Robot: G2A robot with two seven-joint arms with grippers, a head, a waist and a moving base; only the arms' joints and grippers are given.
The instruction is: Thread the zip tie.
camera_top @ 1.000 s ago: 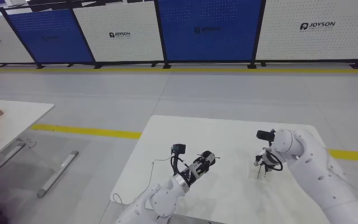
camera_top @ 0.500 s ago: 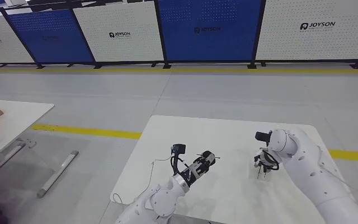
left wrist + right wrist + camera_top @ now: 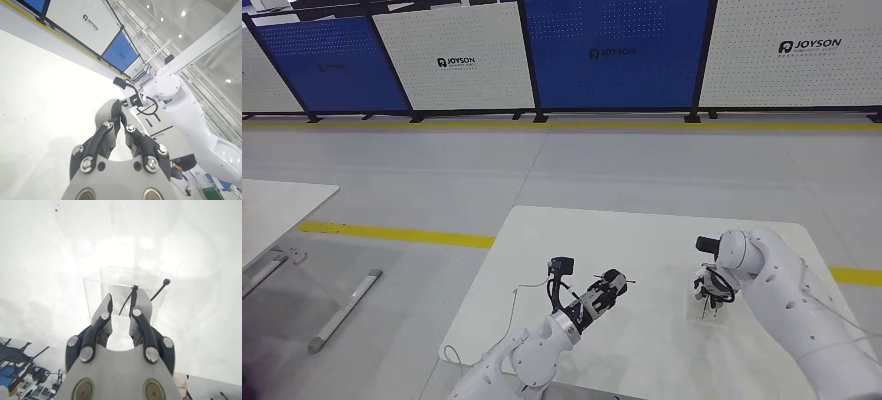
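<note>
Right end effector (image 3: pixel 122 294) near zip tie (image 3: pixel 128 300), fingers (image 3: pixel 105 308) parted

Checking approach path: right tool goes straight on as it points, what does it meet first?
Probably the nearer black zip tie in the clear box, just ahead of the open right tool; depth unclear, the box rim might come first.

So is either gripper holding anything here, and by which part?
Left gripper pinches a thin black plastic zip tie by its strap; right gripper open, holding nothing.
</note>
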